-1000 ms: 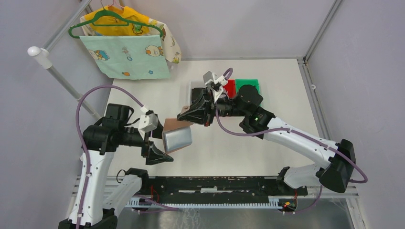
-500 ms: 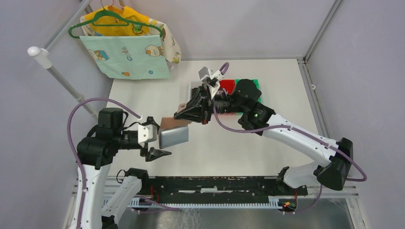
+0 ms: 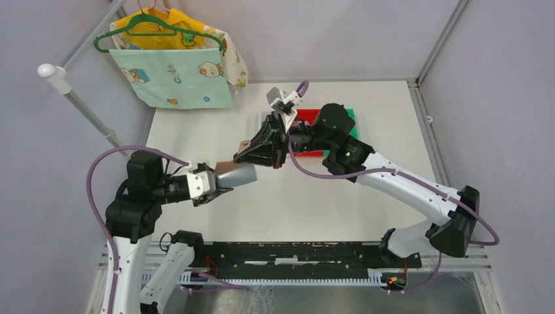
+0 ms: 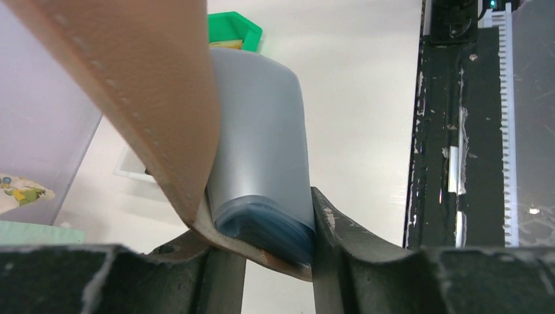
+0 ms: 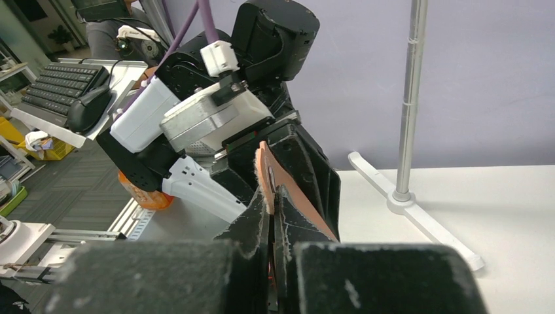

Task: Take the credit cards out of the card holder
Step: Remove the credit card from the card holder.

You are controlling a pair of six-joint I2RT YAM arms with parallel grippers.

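White table [image 3: 196, 124], grey walls. One card holder [image 3: 237, 175] hangs above it between my two claws. My left gripper [image 3: 221, 181] pinches its blue-grey sleeve bundle; my right gripper [image 3: 242, 157] is clamped tight on its tan flap. The credit cards [image 4: 262, 227] show only as stacked edges that I cannot count. My right arm partly hides one green bin [image 3: 351, 115] and one red bin [image 3: 306, 118].

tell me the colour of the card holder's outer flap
Pinkish-tan leather look with stitching along the edge; the left wrist view shows the card holder best.
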